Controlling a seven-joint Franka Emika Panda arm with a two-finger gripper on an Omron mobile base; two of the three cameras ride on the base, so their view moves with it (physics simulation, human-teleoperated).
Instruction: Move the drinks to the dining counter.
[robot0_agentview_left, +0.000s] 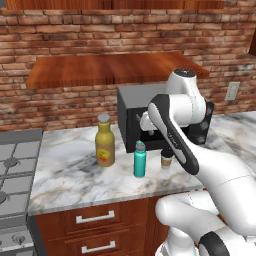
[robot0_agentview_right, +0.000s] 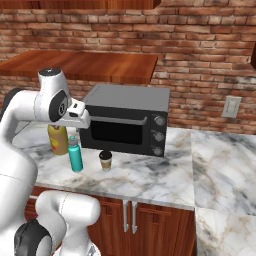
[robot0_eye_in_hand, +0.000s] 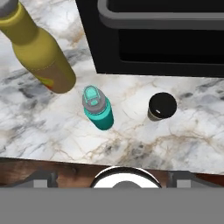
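- Three drinks are standing upright on the marble tabletop in front of a black microwave, none yet moved to the dining counter.
- The yellow bottle is standing farthest left, the teal bottle in the middle, the lidded paper cup to its right; all are apart from one another.
- The claw is hanging above them with its jaws spread wide, gripping nothing.
- The bottles are looking rigid and smooth, likely slippery; gripping each around mid-body seems safest.
- The cup is looking light and crushable, calling for a gentle squeeze just below the lid.
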